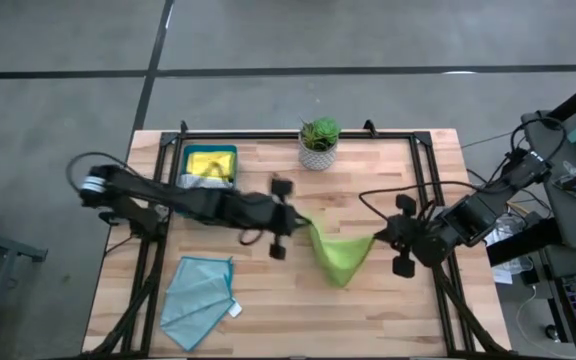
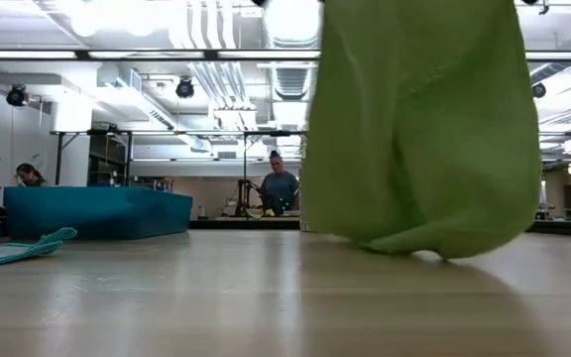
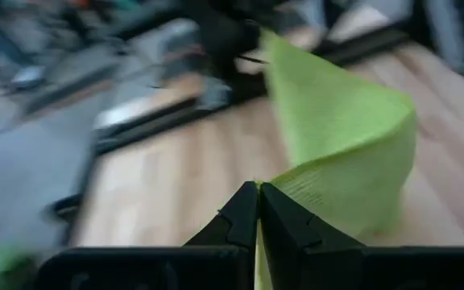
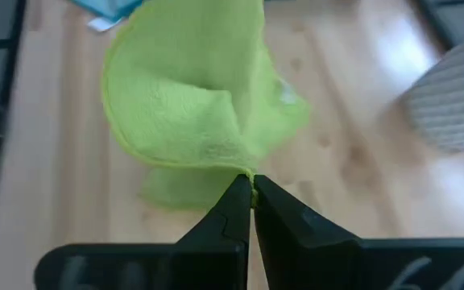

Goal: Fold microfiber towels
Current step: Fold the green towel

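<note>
The lime green towel [image 1: 338, 255] hangs between my two grippers over the middle of the table; it fills the upper right of the low view [image 2: 424, 129]. My left gripper [image 1: 306, 226] is shut on its left corner, my right gripper [image 1: 376, 238] on its right corner. The light teal towel with a white tag [image 1: 200, 290] lies flat near the table's front left. A yellow towel [image 1: 210, 160] and a pale grey one [image 1: 204, 180] lie in the dark teal tray [image 1: 230, 150] at the back left. My left gripper pinches a corner of the green towel [image 3: 274, 189] between its two fingers, coming level from the table's left. The towel hangs from the hold. My right gripper pinches the opposite corner [image 4: 250, 175] between its two fingers, slanting down from the table's right. The towel sags between the two holds, its lowest fold [image 2: 434, 243] at or just above the tabletop.
A small potted plant [image 1: 319, 142] stands at the table's far edge, behind the green towel. Bare wood lies in front of the hanging towel [image 1: 348, 320]. People show in the room beyond the table in the low view [image 2: 279, 188].
</note>
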